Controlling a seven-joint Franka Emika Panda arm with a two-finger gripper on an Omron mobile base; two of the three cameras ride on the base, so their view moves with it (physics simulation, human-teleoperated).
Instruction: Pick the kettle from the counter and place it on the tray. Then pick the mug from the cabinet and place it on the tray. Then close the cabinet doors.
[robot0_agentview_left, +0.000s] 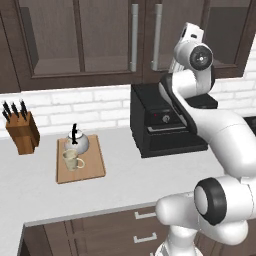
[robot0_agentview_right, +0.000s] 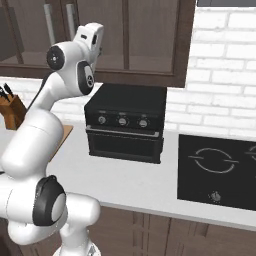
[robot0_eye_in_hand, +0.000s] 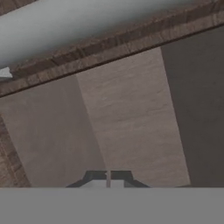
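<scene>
Pressing clenched, empty gripper (robot0_eye_in_hand: 107, 177) against stiff, hinged dark brown glass-panelled cabinet doors (robot0_agentview_left: 107, 37), best pushed near silver bar handles (robot0_agentview_left: 134, 37); white-grey kettle (robot0_agentview_left: 76, 143) and beige mug (robot0_agentview_left: 72, 159) on wooden tray (robot0_agentview_left: 95, 165) near counter's (robot0_agentview_left: 145, 175) left end.

In the right base view the white arm covers most of the flat light-brown wooden tray (robot0_agentview_right: 67, 131), leaving one corner, and the wooden knife block (robot0_agentview_right: 12, 110) is cut by the left edge. In the left base view the arm hides the right part of the black countertop oven (robot0_agentview_left: 155, 125). The gripper's dark fingertips (robot0_eye_in_hand: 107, 176) barely rise above the hand view's bottom, with a narrow gap between them.
</scene>
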